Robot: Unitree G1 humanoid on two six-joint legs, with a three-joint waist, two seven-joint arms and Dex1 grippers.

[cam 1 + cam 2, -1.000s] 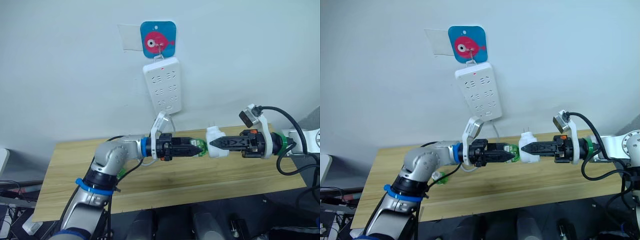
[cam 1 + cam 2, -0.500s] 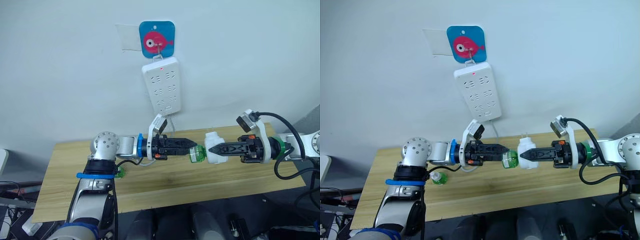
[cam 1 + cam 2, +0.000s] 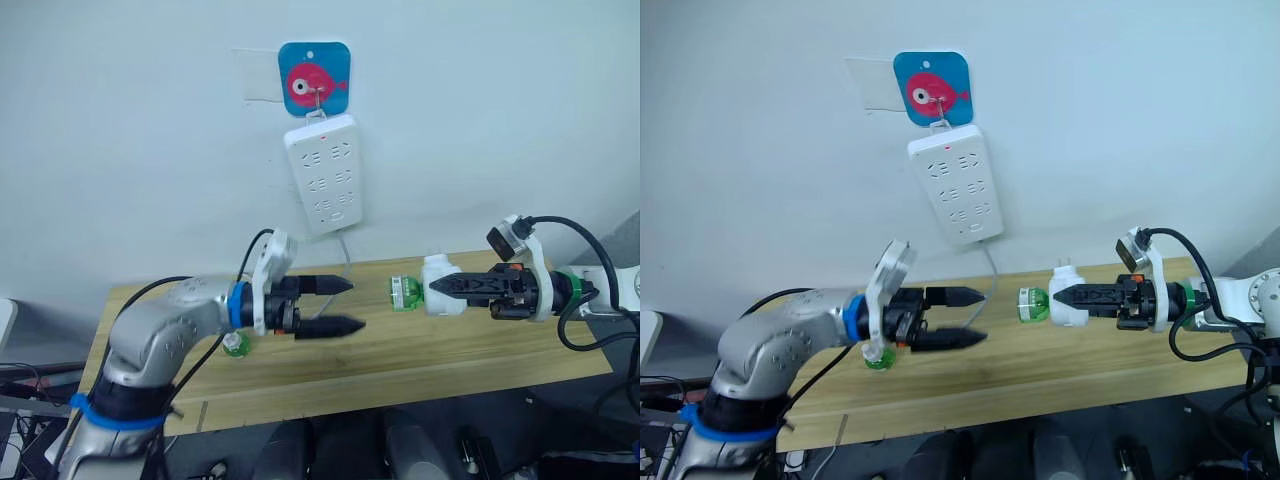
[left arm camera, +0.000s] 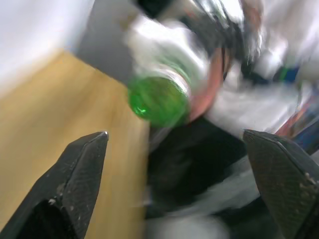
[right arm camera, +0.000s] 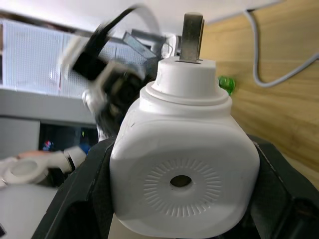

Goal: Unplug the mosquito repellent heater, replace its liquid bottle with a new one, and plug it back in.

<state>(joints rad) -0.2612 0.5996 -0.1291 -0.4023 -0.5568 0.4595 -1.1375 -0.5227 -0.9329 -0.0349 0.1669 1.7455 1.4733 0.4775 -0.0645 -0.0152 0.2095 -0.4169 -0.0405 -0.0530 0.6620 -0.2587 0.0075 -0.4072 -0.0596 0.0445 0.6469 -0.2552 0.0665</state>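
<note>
The mosquito repellent heater [image 3: 441, 285] hangs above the bench [image 3: 420, 350] at 3 o'clock, clamped in the right pincer [image 3: 434, 286], a green liquid bottle [image 3: 402, 290] protruding from its end. The left pincer [image 3: 345, 305], spread wide and empty, has backed away toward 9 o'clock since half a second ago. Unsupported, the bottle could drop if not fully threaded. A second bottle [image 3: 234, 345] stands on the bench.

White heater [image 3: 441, 298] with green bottle [image 3: 403, 292], white power strip [image 3: 325, 173], tan wooden table [image 3: 400, 350]
</note>
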